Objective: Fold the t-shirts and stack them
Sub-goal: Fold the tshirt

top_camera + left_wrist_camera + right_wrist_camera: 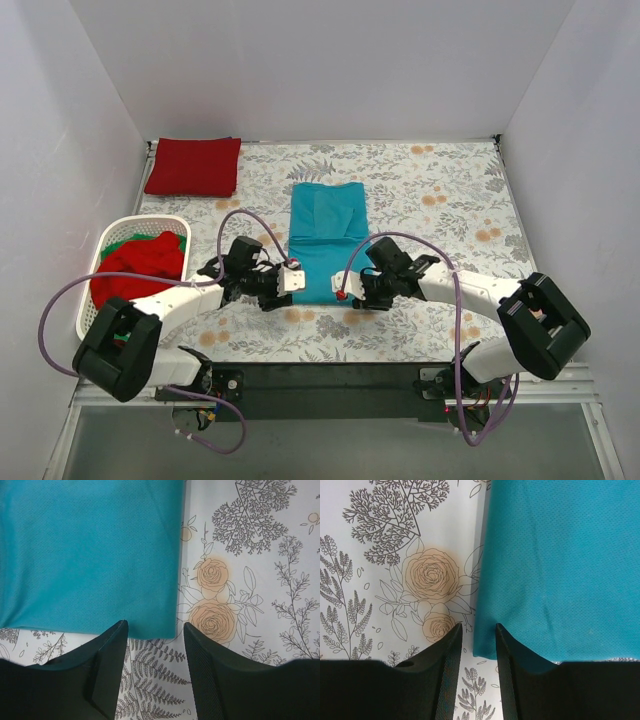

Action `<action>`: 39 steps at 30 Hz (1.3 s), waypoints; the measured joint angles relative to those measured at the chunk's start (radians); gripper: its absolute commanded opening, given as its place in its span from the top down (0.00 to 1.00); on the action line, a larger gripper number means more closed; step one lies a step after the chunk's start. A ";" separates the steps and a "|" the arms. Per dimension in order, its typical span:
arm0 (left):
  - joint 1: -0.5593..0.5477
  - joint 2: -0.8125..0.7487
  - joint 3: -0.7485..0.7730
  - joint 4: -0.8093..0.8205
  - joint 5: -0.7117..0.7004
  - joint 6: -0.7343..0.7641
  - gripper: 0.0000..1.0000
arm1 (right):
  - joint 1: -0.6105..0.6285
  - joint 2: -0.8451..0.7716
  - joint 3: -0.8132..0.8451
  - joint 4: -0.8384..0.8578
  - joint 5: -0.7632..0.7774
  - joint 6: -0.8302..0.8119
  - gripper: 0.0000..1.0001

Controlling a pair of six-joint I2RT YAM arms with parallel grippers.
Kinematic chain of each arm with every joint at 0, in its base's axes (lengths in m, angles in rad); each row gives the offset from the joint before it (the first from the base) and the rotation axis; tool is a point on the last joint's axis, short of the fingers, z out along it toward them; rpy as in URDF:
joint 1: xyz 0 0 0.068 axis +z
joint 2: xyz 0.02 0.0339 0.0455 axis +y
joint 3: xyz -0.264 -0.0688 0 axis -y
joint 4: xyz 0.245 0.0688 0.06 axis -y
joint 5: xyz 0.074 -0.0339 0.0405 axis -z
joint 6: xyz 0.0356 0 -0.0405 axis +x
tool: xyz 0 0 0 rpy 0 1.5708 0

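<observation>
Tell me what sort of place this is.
Probably a robot test booth staged for laundry folding: plain white panels box in the floral tablecloth, a white laundry basket sits at its left, and a teal t-shirt lies flat.

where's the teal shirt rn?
Top view: the teal t-shirt lies mid-table, its near corners at the left gripper and right gripper, with the white basket off to its left.

A teal t-shirt (327, 240) lies flat mid-surface (440, 200), folded into a narrow strip running from near to far, sleeves tucked in. A dark red t-shirt (193, 166) sits folded square in the far left corner. By the left edge, a crumpled red t-shirt (138, 265) is heaped over a green t-shirt (128, 240).
</observation>
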 measured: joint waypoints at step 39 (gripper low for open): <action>0.104 0.100 0.438 -0.310 0.048 0.006 1.00 | -0.150 0.015 0.396 -0.300 -0.104 0.004 0.99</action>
